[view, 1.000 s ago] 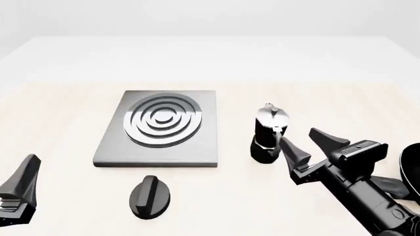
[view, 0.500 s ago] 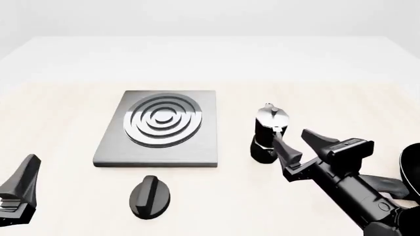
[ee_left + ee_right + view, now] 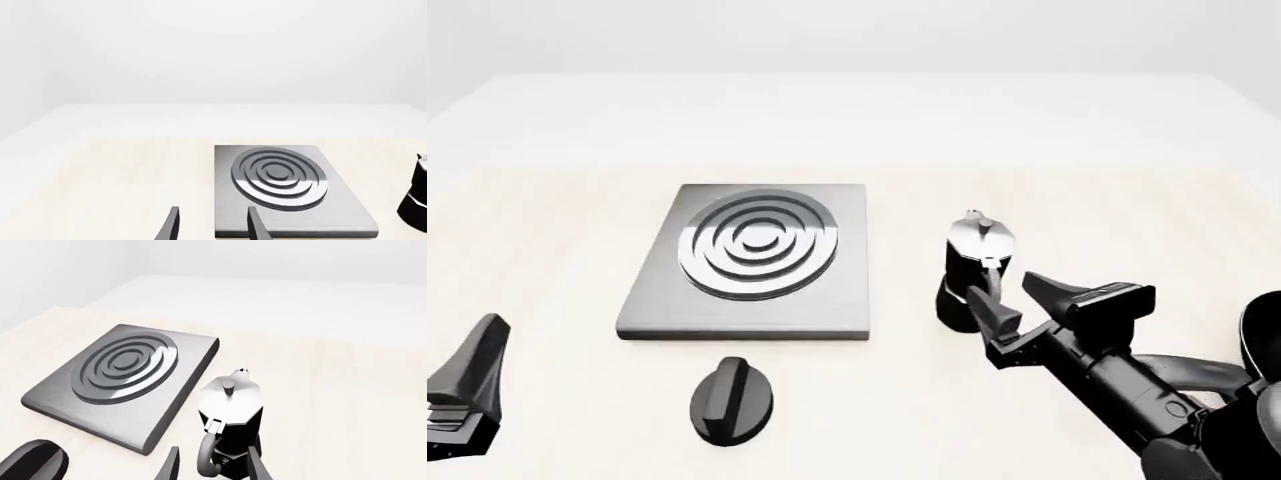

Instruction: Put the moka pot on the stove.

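moka pot upright on table, 3 o'clock of stove, apart | rigid metal, likely light, glossy top prob slippery, tips easily | grip faceted black base or handle | right tool spread, empty, handle side | left tool idle, state can't tell

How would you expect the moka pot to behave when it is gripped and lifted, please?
The moka pot looks rigid, so it should not flex. It stands taller than its base is wide, so a sideways nudge from the open right hand might tip it. Its faceted black base may seat flat pads, but the shiny upper part and thin handle could slip.
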Controlling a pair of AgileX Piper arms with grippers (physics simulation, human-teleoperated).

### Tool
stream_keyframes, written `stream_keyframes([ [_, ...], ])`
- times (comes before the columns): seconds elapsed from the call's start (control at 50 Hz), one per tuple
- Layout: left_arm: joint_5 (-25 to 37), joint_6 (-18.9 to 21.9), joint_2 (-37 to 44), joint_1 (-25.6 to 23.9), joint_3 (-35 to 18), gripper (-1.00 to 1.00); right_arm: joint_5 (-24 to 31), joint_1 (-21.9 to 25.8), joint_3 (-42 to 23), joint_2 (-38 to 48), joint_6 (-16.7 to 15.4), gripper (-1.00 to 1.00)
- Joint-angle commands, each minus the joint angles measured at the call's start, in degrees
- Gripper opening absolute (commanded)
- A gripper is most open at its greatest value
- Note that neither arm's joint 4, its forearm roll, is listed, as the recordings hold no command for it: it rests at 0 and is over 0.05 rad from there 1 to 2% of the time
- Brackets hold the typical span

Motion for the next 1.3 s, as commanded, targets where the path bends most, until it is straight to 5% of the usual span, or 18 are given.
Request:
stream_keyframes([
  [0.02,0.0,0.0,0.0,0.0,0.0,1.0,-0.01,0.07,-0.73,1.54,0.23,1.0],
  [0.64,0.0,0.0,0.0,0.0,0.0,1.0,-0.01,1.05,-1.93,4.43,1.21,1.0],
  [0.66,0.0,0.0,0.0,0.0,0.0,1.0,-0.01,1.03,-1.93,4.44,1.18,-1.0],
  [0.86,0.0,0.0,0.0,0.0,0.0,1.0,-0.01,-0.15,-1.23,2.6,0.76,-1.0],
  [1.3,0.0,0.0,0.0,0.0,0.0,1.0,3.57,-2.13,0.91,-7.89,-5.34,-1.0],
])
